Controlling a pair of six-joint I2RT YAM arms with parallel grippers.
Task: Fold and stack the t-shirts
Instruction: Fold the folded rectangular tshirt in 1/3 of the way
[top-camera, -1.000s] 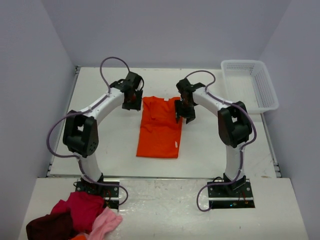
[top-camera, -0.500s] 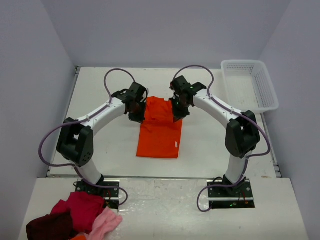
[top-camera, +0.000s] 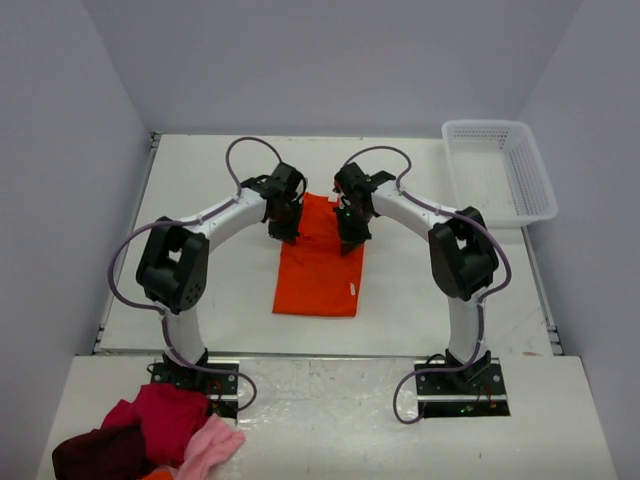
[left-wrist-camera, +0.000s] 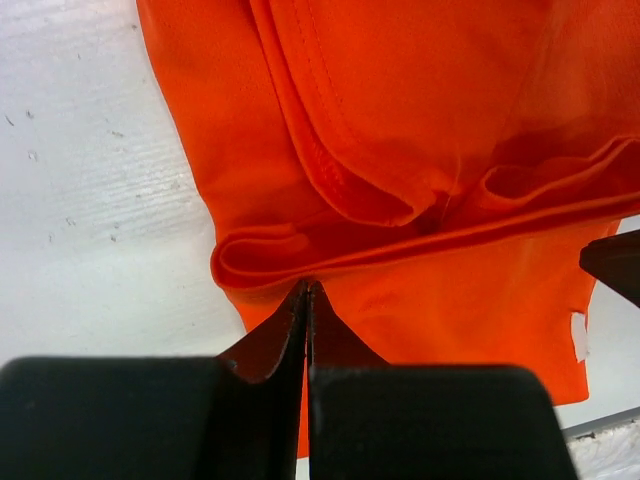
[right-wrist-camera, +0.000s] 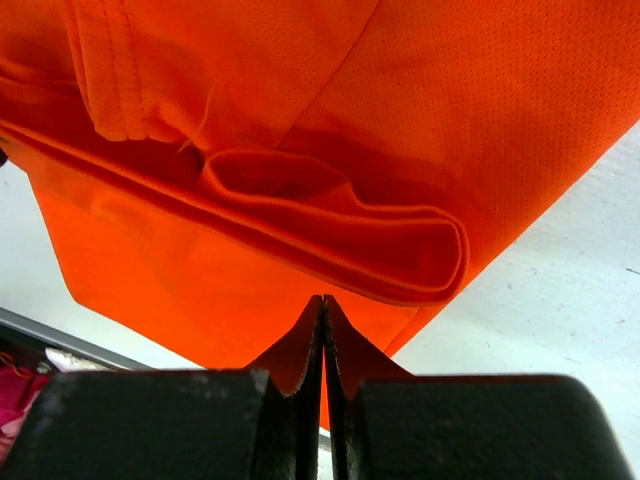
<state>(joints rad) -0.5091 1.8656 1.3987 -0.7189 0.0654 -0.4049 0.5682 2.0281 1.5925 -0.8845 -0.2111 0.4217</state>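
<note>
One bright orange t-shirt lies folded into a long strip in the middle of the white table. A small white label shows near its lower right edge. My left gripper is about halfway along the left side and is shut on the t-shirt's rolled edge, its tips pinching the fold. My right gripper is about halfway along the right side, shut the same way on a doubled fold of the t-shirt. A folded edge of the cloth runs between the two grippers.
A white mesh basket stands at the back right of the table. A pile of dark red, magenta and pink clothes lies on the near shelf by the left arm's base. Grey walls close in the table on three sides.
Both grippers have gone from open to shut and have moved inward to the sides of the shirt's middle. The far edge of the cloth still lies as it did.
</note>
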